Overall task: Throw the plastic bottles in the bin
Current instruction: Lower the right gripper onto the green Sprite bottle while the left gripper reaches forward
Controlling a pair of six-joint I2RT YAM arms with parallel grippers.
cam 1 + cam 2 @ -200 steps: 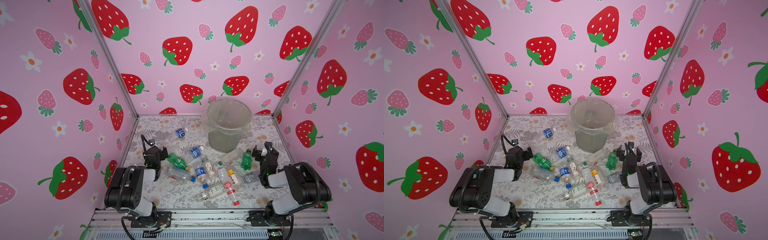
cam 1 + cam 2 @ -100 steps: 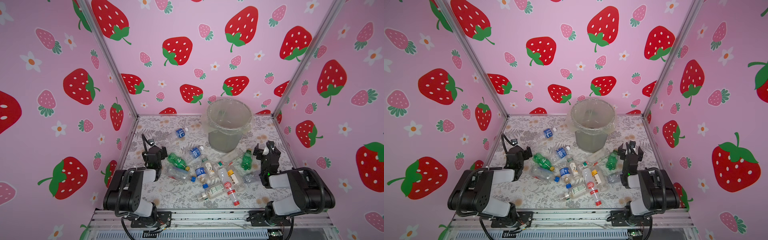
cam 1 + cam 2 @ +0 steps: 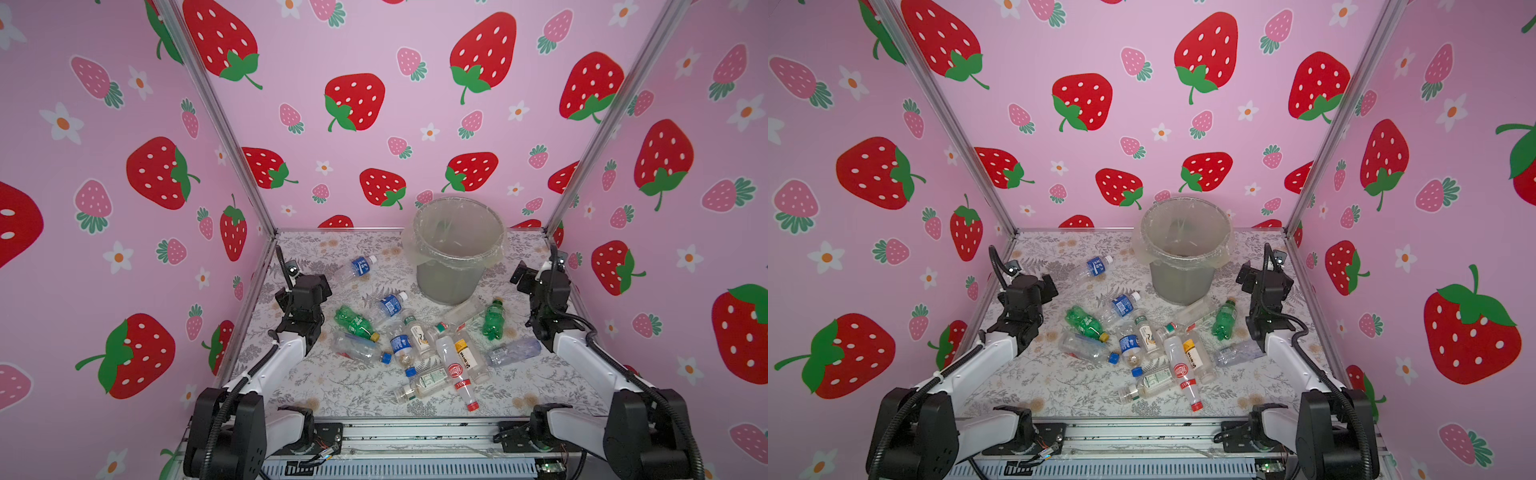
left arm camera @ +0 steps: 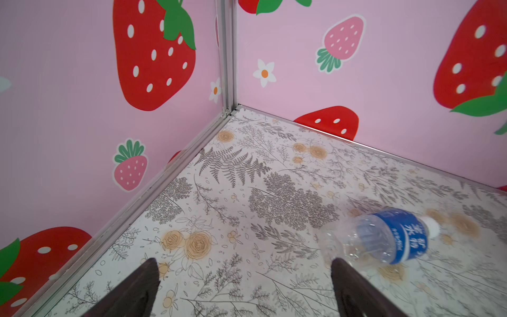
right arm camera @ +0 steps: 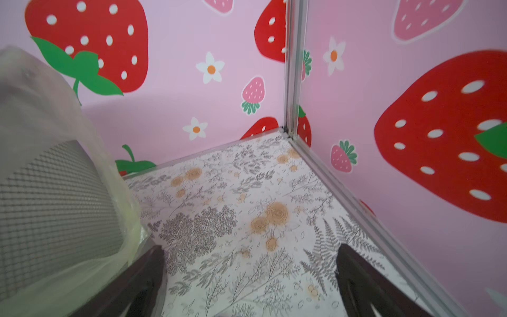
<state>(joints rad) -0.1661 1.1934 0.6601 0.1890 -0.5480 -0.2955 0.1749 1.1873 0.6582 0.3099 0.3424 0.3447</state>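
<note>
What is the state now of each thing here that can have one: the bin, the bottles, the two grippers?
bin: upright, open on top, clear bag folded over its rim.
plastic bottles: on the table, most heaped before the bin, none held.
blue-label bottle: lying on its side, apart from the heap, capped.
left gripper: open, empty.
right gripper: open, empty, near the bin.

Both top views look steeply down from high at the front, covering the whole surface [image 3: 332, 390], with the bin [image 3: 453, 282] near the middle of the frame. The left wrist camera sits low, facing a rear corner, and shares one blue-labelled bottle [image 4: 384, 238] with them. The right wrist camera faces the opposite rear corner, apparently just beside the bin.
</note>
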